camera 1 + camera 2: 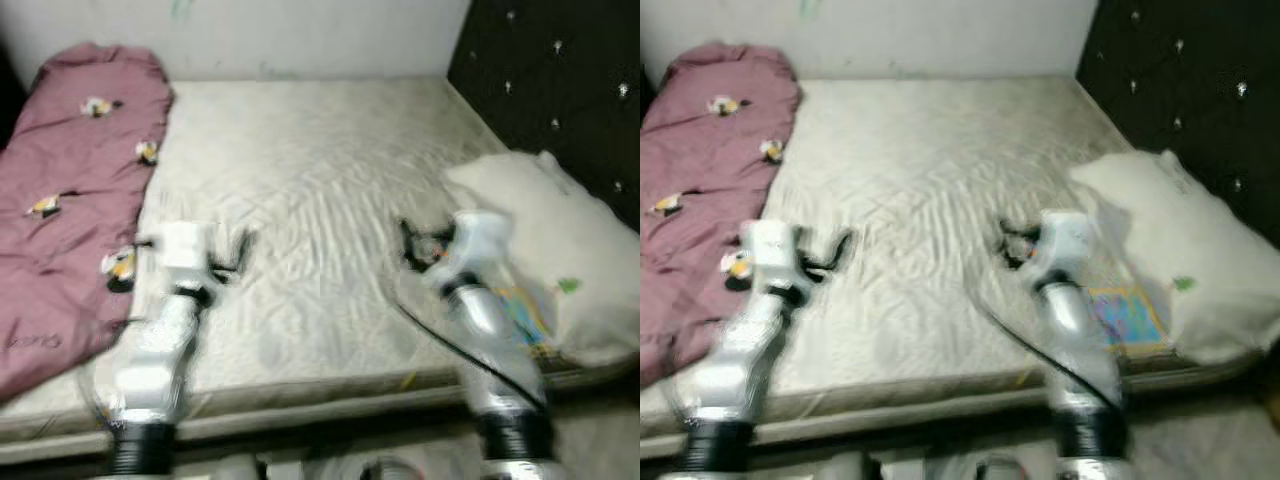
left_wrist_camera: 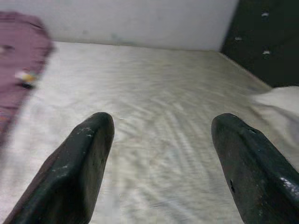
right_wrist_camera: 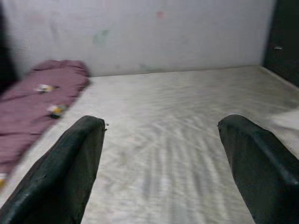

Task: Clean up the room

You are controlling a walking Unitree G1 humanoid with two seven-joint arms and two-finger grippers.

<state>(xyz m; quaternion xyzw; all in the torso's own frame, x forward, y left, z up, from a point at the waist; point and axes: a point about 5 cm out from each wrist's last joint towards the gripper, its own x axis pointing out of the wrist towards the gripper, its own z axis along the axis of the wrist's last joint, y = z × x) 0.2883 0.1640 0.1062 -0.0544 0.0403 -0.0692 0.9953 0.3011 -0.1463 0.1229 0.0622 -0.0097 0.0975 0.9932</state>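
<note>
Left eye view: both tools spread above mattress

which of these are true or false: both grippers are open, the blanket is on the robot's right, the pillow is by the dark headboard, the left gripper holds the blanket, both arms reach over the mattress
1. Both grippers are open. True: the left gripper and the right gripper each show fingers spread wide with nothing between them.
2. The blanket is on the robot's right. False: the blanket lies on its left side of the mattress.
3. The pillow is by the dark headboard. True: the pillow lies next to the headboard.
4. The left gripper holds the blanket. False: it is empty, over bare mattress.
5. Both arms reach over the mattress. True.
</note>
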